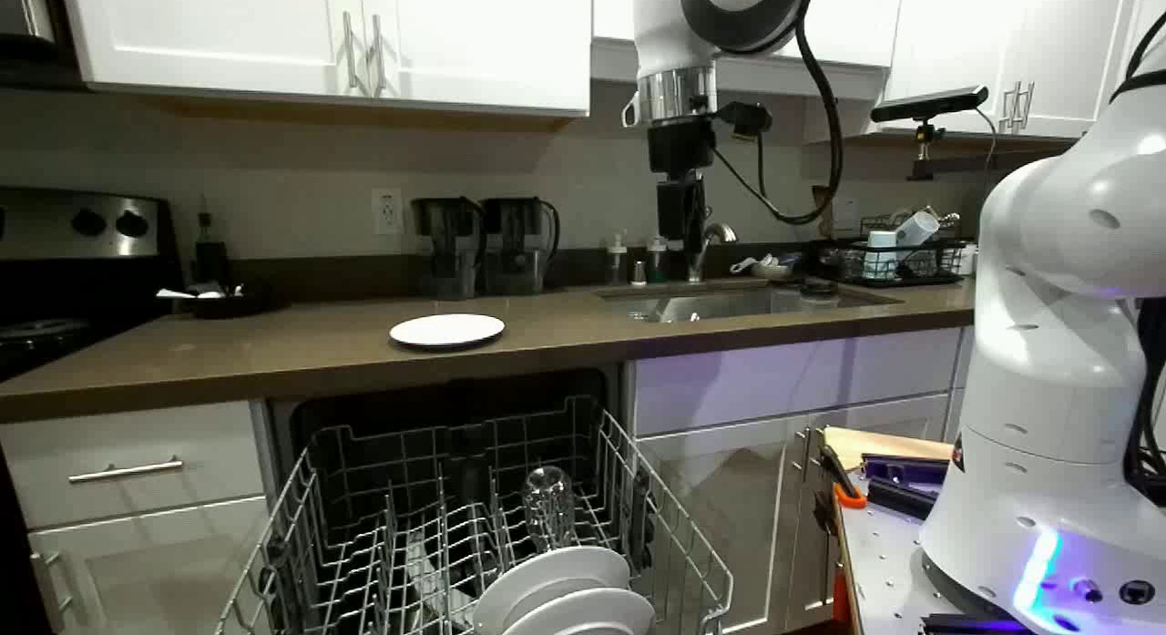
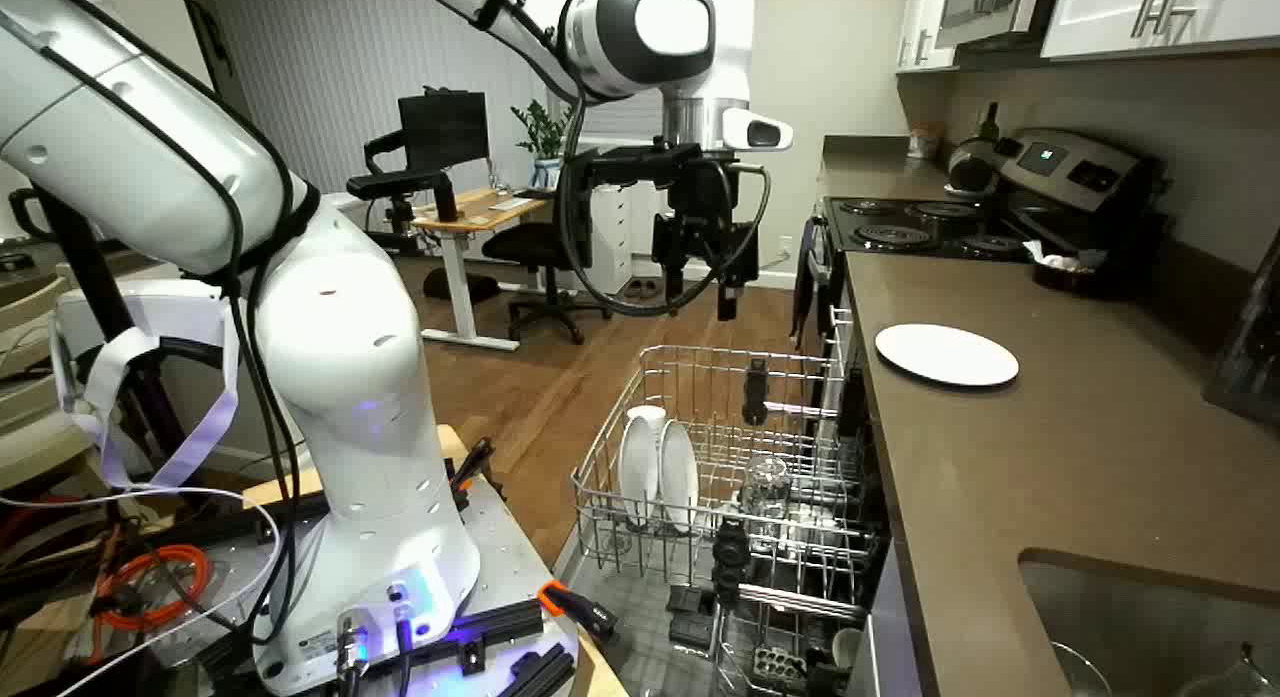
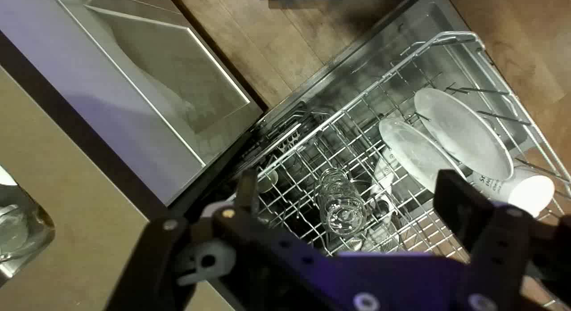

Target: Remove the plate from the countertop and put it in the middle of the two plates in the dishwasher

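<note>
Plate (image 2: 947, 355): one on the countertop (image 2: 1100, 457); two plates (image 3: 464, 133) in the dishwasher (image 1: 537, 392); one gripper (image 3: 349, 188), jaws apart.

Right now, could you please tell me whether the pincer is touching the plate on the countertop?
Apart: in both exterior views, open space separates the pincer from the plate.

The arm (image 2: 340, 317) stands on its base (image 1: 1002, 544), where a blue light (image 1: 1037, 571) glows, and bends over at the top, partly out of view. From there the wrist (image 1: 676, 93) points straight down. The claw (image 3: 348, 186) hangs higher than the countertop (image 2: 1060, 457), out from its front edge, its fingers (image 3: 450, 190) pointing down too and spread well apart.
</note>
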You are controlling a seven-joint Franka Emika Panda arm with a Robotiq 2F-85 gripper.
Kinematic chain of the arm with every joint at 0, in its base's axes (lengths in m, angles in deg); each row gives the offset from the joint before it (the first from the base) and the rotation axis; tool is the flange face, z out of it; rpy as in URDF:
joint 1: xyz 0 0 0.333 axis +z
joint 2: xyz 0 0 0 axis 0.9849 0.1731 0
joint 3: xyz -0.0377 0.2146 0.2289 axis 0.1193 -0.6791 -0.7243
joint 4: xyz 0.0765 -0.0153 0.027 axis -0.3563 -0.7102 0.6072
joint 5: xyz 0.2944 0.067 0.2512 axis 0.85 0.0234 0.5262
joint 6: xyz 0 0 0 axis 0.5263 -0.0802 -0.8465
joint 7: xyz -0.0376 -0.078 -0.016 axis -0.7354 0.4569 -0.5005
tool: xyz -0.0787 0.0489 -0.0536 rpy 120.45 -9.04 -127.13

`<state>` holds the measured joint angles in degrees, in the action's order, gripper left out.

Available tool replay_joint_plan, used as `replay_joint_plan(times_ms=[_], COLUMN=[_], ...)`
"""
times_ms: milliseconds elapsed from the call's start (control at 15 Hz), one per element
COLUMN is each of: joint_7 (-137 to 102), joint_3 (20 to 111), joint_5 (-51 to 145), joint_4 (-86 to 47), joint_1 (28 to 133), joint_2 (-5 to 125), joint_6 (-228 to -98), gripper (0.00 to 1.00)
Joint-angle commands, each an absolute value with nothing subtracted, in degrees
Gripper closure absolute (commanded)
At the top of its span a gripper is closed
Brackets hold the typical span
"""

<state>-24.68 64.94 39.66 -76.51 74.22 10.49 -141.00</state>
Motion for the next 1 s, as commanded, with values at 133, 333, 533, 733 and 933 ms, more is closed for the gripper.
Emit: replay_joint_plan(times_ms=[133,333,533,733,933], joint_7=[-24.58,-24.58,-24.58,-24.58,-25.13], joint_3=[65.12,65.12,65.12,65.12,64.47], joint_5=[39.58,39.58,39.58,39.58,40.52], joint_4=[-76.43,-76.43,-76.43,-76.43,-77.19], joint_1=[74.44,74.44,74.44,74.44,76.12], joint_2=[10.50,10.50,10.50,10.50,10.39], joint_6=[-140.87,-140.87,-140.87,-140.87,-142.45], gripper=[0.00,0.00,0.00,0.00,0.00])
